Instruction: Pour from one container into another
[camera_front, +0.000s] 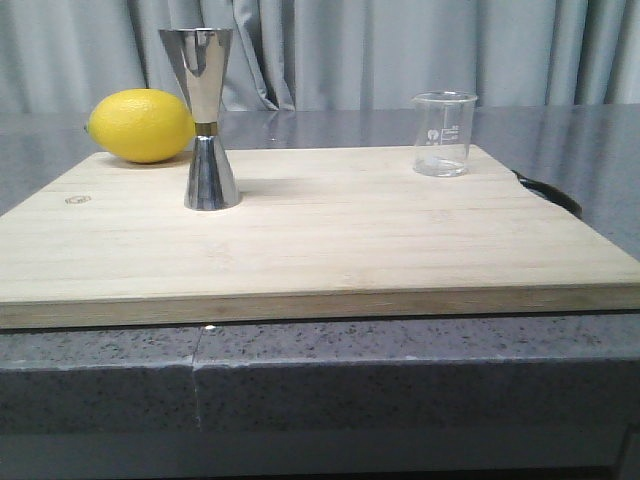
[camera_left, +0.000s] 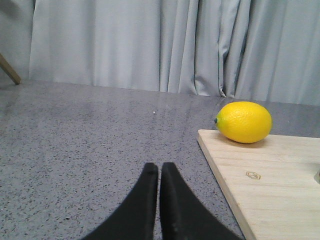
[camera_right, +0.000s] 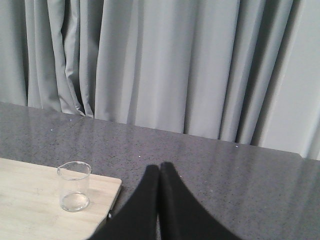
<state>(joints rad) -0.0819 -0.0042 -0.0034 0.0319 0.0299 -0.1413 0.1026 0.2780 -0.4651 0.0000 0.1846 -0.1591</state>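
This looks like a staged kitchen or bar counter. A wooden cutting board (camera_front: 320, 240) lies on a grey speckled stone countertop (camera_front: 400, 380). On the board stand a metal jigger (camera_front: 208, 120) and a small glass beaker (camera_front: 443, 134), with a lemon (camera_front: 140, 125) at its far left corner. Grey curtains (camera_front: 400, 50) hang behind the board.

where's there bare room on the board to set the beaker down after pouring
The wide front strip of the cutting board is bare, as is the middle stretch between the jigger and the beaker. The back left corner is crowded: the lemon sits close behind the jigger.
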